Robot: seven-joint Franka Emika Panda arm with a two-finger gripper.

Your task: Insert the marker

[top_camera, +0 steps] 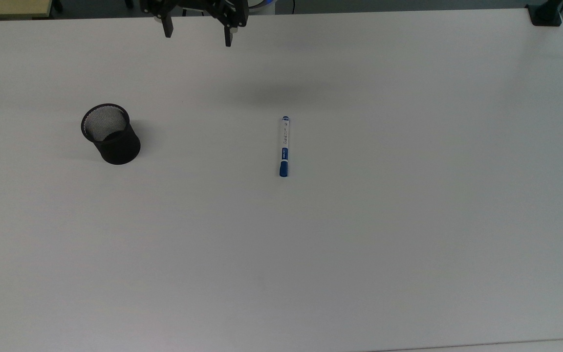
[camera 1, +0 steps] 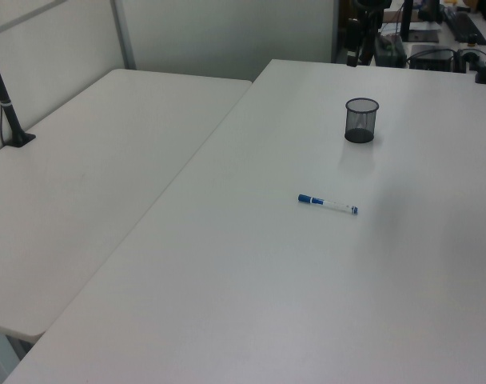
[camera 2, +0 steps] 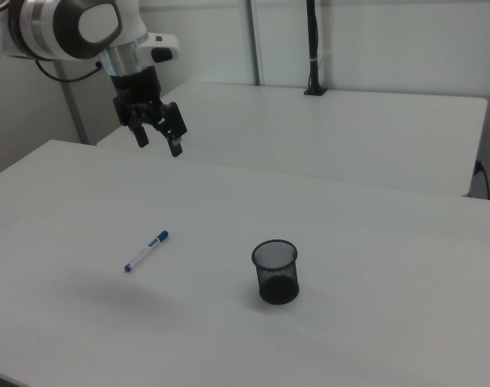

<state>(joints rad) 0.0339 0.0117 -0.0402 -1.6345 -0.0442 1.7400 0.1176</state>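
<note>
In the top view, you find the black mesh cup (top_camera: 111, 133) upright at the left of the white surface (top_camera: 359, 244). Up at the top edge, left of centre, your hand (top_camera: 197, 34) hangs above the surface with its fingers spread apart, holding nothing. Near the centre, the marker (top_camera: 284, 146) lies flat, well apart from the cup.

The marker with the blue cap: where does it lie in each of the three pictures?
Top view: marker near the middle, right of the black mesh cup.
Left view: marker right of centre, below the cup.
Right view: marker left of the cup.
Shared landmark: the cup.
</note>
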